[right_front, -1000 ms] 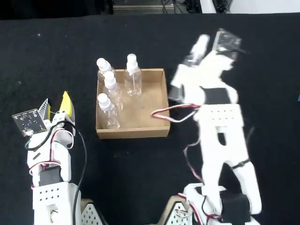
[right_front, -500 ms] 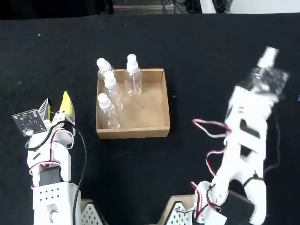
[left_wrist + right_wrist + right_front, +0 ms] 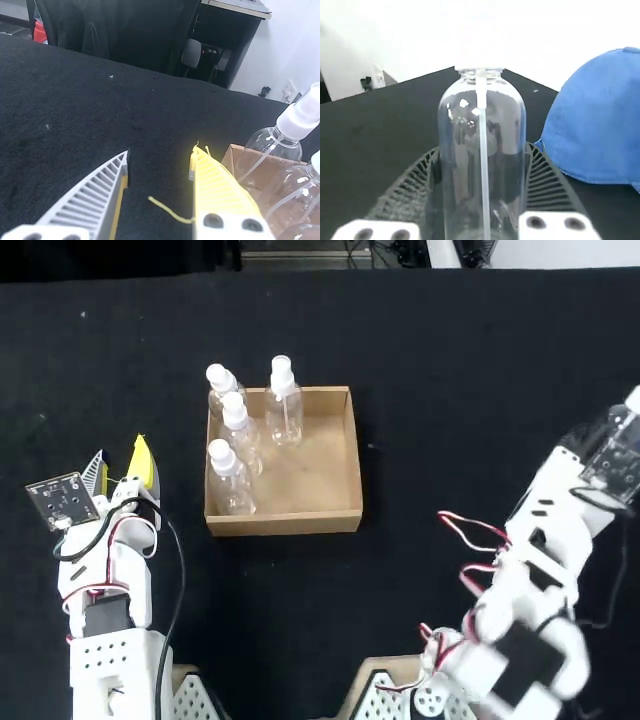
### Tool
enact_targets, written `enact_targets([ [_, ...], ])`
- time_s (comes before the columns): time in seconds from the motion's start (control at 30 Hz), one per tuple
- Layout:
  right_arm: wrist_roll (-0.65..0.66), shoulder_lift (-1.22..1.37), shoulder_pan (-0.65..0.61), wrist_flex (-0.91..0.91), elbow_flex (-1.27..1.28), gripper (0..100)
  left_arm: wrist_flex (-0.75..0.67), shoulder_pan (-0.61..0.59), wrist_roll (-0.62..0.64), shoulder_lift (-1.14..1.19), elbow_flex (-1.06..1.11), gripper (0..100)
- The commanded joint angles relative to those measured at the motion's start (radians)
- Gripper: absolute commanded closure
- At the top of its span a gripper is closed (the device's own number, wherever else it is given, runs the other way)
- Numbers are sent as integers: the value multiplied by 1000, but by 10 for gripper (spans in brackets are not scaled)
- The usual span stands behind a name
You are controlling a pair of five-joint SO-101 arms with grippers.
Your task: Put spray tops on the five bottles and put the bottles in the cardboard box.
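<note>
Right tool (image 3: 611, 456) swung outward, bottle (image 3: 482, 145) top cropped

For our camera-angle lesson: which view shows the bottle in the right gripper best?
The right wrist view: the held bottle stands large in the middle, between the fingers. The high view has it small, cut by the picture's edge. The left wrist view faces the other bottles.

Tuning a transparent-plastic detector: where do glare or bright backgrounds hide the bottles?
Right wrist view: the clear plastic bottle shows bright reflections, and its white spray top melts into the bright wall behind. High view: the four clear bottles in the brown cardboard box stand out mostly by white tops; the black tablecloth shows almost no shadows.
</note>
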Motion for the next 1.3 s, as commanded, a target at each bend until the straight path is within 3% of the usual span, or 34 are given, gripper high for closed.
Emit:
enact_targets([
  [0.0,6,183,38,-256,-36,853,5,-8,-8,-9,24,812],
  [0.2,-2,432,34,-588,-38,853,5,-7,-8,-11,24,812],
  [0.37,-2,558,29,-758,-45,852,5,-7,-8,-11,24,812],
  [0.63,-2,792,40,-796,-236,851,5,-7,-8,-12,24,812],
  [0.83,0,891,28,-1002,-226,851,5,-7,-8,-15,24,812],
  [1.27,6,955,-2,-993,-219,849,3,-8,-8,-15,24,812],
])
